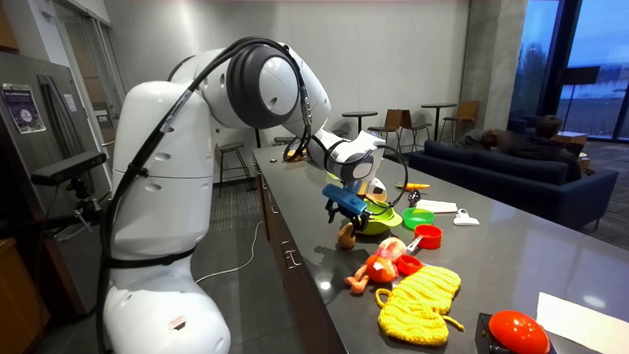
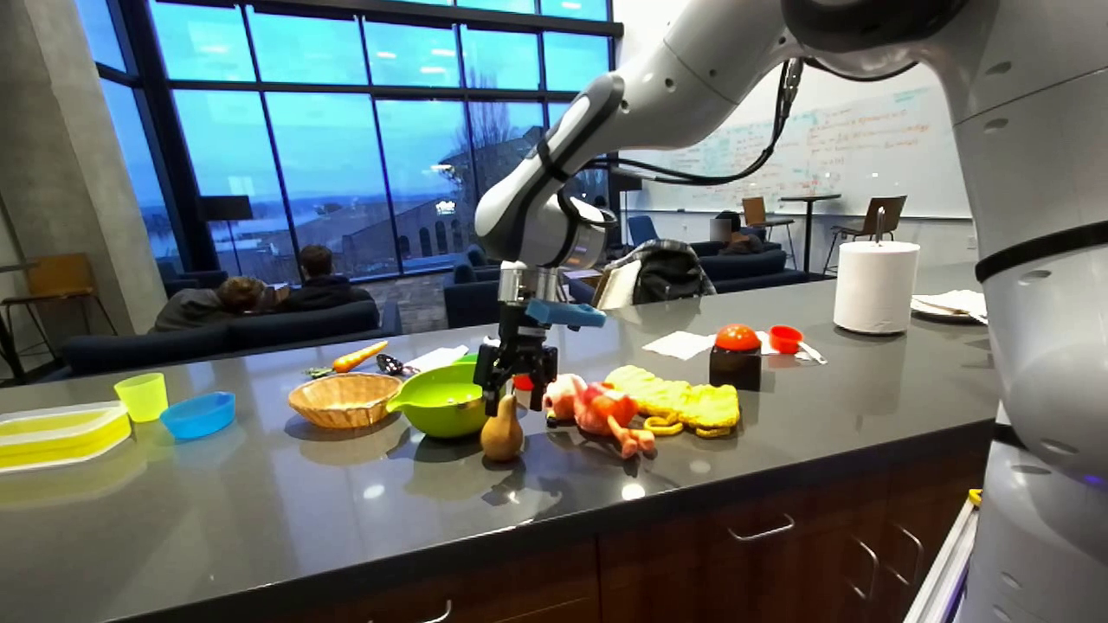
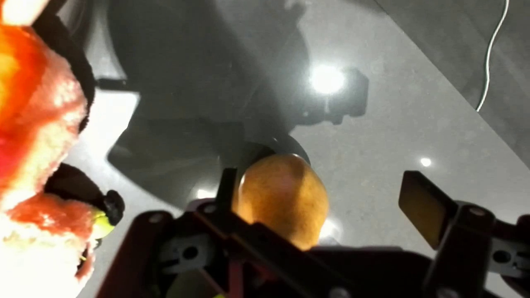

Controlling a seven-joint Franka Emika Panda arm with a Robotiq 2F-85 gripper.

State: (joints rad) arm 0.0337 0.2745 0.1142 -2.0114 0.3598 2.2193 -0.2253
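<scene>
Saw pear [image 2: 501, 439] upright, long axis about vertical, and bowl [image 2: 440, 415] just beside pear. Close over pear, saw also gripper [image 2: 514, 408], spread wide and holding nothing.

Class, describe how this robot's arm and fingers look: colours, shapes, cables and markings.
The arm is glossy white with rounded segments and a dark grey ring at one joint. Black cables run along its outside, held by black straps. A sticker near the bottom is too small to read. A blue block sits above the black, angular, jointed fingers.
</scene>
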